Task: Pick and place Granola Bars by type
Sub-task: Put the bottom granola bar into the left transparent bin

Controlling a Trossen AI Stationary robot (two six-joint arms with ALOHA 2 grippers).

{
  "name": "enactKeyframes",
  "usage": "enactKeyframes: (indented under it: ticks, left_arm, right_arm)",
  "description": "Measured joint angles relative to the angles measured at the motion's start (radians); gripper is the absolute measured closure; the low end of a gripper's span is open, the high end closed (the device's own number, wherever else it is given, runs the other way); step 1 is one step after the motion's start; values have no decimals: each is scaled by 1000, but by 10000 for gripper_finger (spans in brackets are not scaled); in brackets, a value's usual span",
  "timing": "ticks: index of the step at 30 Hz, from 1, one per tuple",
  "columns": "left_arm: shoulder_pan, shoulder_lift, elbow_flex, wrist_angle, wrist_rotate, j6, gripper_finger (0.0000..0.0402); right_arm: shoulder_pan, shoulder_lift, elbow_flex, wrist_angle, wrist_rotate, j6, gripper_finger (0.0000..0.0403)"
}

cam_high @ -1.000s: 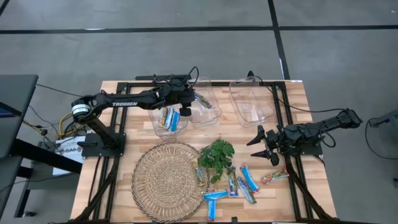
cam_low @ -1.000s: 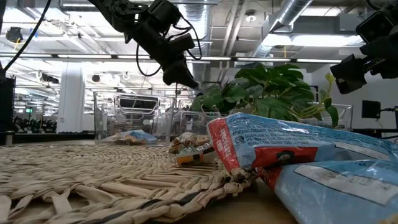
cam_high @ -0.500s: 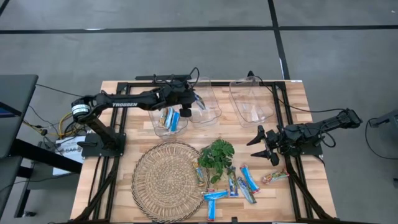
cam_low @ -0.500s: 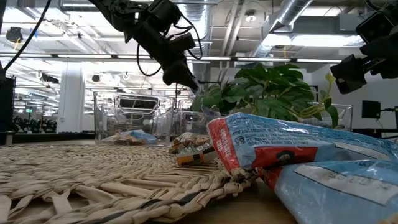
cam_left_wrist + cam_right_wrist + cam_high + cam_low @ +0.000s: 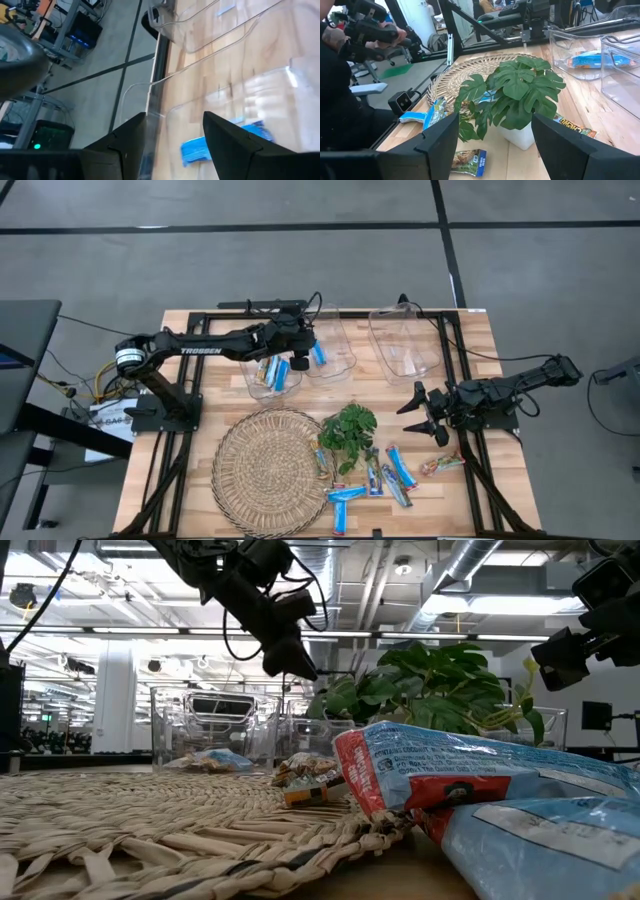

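high view: left gripper (image 5: 303, 352) is positioned over the back bins, between the left clear bin (image 5: 270, 385) and the middle clear bin (image 5: 340, 340). a blue bar (image 5: 318, 354) is seen in the middle bin, just beside the jaws and apart from them. approx. three bars (image 5: 273, 370) are counted in the left bin, mixed blue and tan. the right clear bin (image 5: 405, 345) appears to hold none. approx. seven granola bars (image 5: 400, 468) are left loose on the counter (image 5: 190, 480) in front of the plant (image 5: 348, 430), mostly blue, one brownish at the right end. one woven mat (image 5: 268, 470) is seen. right gripper (image 5: 420, 412) is parked at the right side, jaws spread wide, nothing held.

low view: left gripper (image 5: 290, 655) hangs above the bins. jaw state cannot be told here.

left wrist view: jaws are spread apart w/ nothing between them; the blue bar (image 5: 227, 141) lies below, inside the bin wall.

right wrist view: jaws are wide; plant, mat and several loose bars are in sight. a person (image 5: 340, 75) is seen beyond the counter.

step judged: release done, retreat next. arm should be lifted straight up, clear of bin walls, before the next bar is approached. bar type should be checked vs. bin contents.
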Motion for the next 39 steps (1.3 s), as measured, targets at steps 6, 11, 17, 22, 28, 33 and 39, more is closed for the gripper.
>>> enactKeyframes:
  ticks: [6, 11, 17, 22, 28, 33, 39]
  left_arm:
    - [-86, -11, 0, -8, -5, -125, 212]
    - [-197, -51, 0, -75, -5, -274, 212]
    - [-349, -84, 0, -186, 92, -494, 212]
    - [-465, -85, 0, -249, 258, -577, 212]
    - [-601, -84, 0, -383, 269, -420, 212]
    - [-673, -58, 0, -444, 165, -287, 212]
    - [-715, 24, -1, -383, 67, -141, 212]
  right_arm:
    - [0, 0, 0, 0, 0, 0, 159]
    - [0, 0, 0, 0, 0, 0, 159]
    - [0, 0, 0, 0, 0, 0, 159]
    - [0, 0, 0, 0, 0, 0, 159]
    - [0, 0, 0, 0, 0, 0, 159]
    - [0, 0, 0, 0, 0, 0, 159]
    - [0, 0, 0, 2, 0, 0, 159]
